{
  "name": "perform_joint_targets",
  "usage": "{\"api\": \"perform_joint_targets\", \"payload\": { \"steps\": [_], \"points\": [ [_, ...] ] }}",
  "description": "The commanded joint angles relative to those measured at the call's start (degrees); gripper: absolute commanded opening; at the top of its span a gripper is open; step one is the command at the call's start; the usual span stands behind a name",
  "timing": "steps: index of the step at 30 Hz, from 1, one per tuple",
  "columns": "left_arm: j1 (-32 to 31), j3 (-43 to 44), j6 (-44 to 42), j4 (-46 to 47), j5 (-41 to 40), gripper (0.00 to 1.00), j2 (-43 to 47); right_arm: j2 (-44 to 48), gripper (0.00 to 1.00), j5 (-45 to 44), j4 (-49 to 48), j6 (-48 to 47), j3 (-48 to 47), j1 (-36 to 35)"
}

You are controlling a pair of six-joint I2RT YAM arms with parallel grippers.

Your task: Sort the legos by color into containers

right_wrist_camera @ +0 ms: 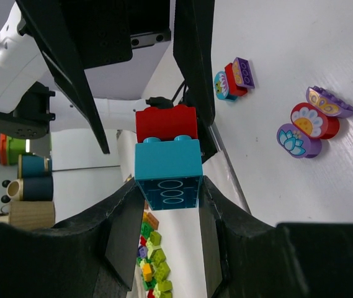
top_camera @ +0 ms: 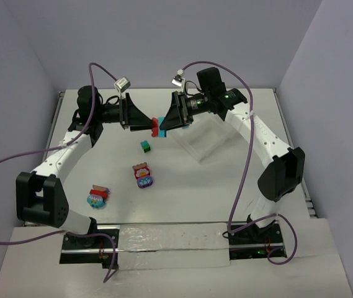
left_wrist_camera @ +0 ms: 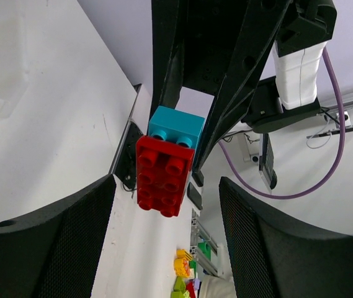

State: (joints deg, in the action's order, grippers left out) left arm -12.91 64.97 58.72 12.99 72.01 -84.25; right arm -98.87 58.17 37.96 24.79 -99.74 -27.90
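"Splitting a clump, is it?"
"Yes. The right gripper [right_wrist_camera: 168, 186] clamps the teal brick [right_wrist_camera: 167, 174], held above the table [top_camera: 182, 192] at upper centre of the overhead frame, with the red brick [left_wrist_camera: 164, 174] stuck to it. The left gripper [left_wrist_camera: 167, 183] straddles the red one, fingers wide, not touching. Next, I'd say: close and pull apart."

A red brick [left_wrist_camera: 164, 177] stuck to a teal brick [left_wrist_camera: 175, 127] sits clamped in the right gripper [left_wrist_camera: 179, 133], between the left gripper [left_wrist_camera: 167, 186]'s spread fingers [left_wrist_camera: 64, 236] without touching them.

Left arm [top_camera: 64, 153], right arm [top_camera: 266, 136]: white link shells, black joints, purple cables [top_camera: 246, 179] along each; left hand [top_camera: 149, 128], right hand [top_camera: 163, 124] black, wedge-shaped, fingers [left_wrist_camera: 71, 239] mesh-textured.
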Motion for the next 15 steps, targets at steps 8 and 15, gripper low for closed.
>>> {"api": "perform_joint_targets", "payload": {
  "steps": [8,15],
  "points": [
    [-2.77,2.06,1.67,5.97,1.91,0.69,-0.22,-1.24,0.04,2.56,-2.8,0.67,-1.01,-0.84],
    [-3.18,1.28,3.44,8.61,1.91,0.5,-0.07,-0.78,0.04,2.42,-2.89,0.52,-0.1,-0.84]
  ]
}}
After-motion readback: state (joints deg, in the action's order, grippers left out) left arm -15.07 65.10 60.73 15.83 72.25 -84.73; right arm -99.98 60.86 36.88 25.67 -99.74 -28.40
